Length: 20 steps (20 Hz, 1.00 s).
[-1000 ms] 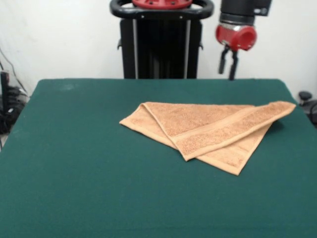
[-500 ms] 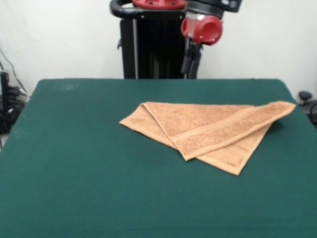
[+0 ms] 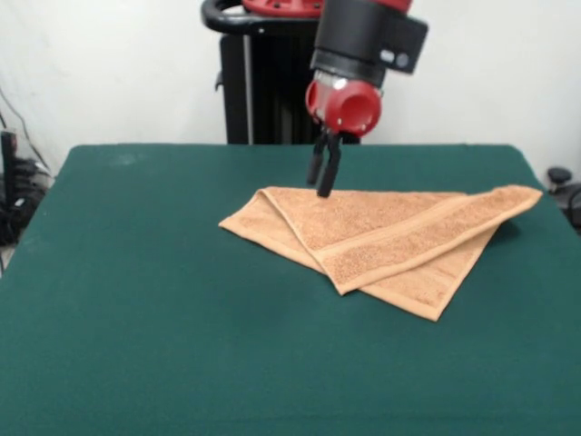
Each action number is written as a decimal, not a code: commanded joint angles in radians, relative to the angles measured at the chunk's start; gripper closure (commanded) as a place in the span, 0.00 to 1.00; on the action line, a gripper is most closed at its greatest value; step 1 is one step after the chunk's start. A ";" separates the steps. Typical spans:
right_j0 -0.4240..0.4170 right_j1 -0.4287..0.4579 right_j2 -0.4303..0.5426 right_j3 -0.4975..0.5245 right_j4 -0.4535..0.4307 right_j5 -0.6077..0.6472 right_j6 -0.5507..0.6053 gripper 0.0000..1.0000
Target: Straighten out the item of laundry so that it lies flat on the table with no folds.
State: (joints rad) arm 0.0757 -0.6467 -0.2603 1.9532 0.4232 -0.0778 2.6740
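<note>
At the far left edge of the frame, dark cables (image 3: 16, 195) are seen beside the table (image 3: 136, 300), whose green cloth fills most of the picture from the middle band down to the bottom edge.

Right of centre, the towel (image 3: 381, 245) is found lying on the table, folded over on itself into a rough triangle. Its left corner is placed near the frame's middle, its lowest corner points toward the lower right, and its right tip is stretched toward the table's right edge, slightly raised. A woven band (image 3: 408, 238) is seen running diagonally across the upper layer, from lower left to upper right. A lower layer is exposed along the left side and under the bottom corner.

At the top centre, the black pedestal (image 3: 272, 82) is seen behind the table against a pale wall. Just right of it, the arm (image 3: 368, 36) is brought down from the top edge, its black segment ending in a red wrist (image 3: 343, 104). The wrist is tilted slightly to the left. Below it the gripper (image 3: 320, 177) is pointed downward, with its tips at the towel's upper edge, near the towel's upper left part. Its two dark fingers (image 3: 328, 173) are held close together with only a narrow gap between them; nothing is gripped, and contact with the cloth cannot be judged.

At the far right edge, a small dark object (image 3: 560, 177) is partly seen beyond the table.
</note>
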 commanded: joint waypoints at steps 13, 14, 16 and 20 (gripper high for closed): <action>0.065 0.282 -0.023 -0.320 0.141 0.151 0.114 0.00; 0.063 0.284 -0.013 -0.318 0.141 0.145 0.116 0.00; 0.061 0.289 0.004 -0.313 0.142 0.132 0.119 0.00; 0.042 0.296 0.066 -0.300 0.126 0.080 0.125 0.00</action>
State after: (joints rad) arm 0.1081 -0.3977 -0.3105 1.6893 0.5094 -0.0605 2.6740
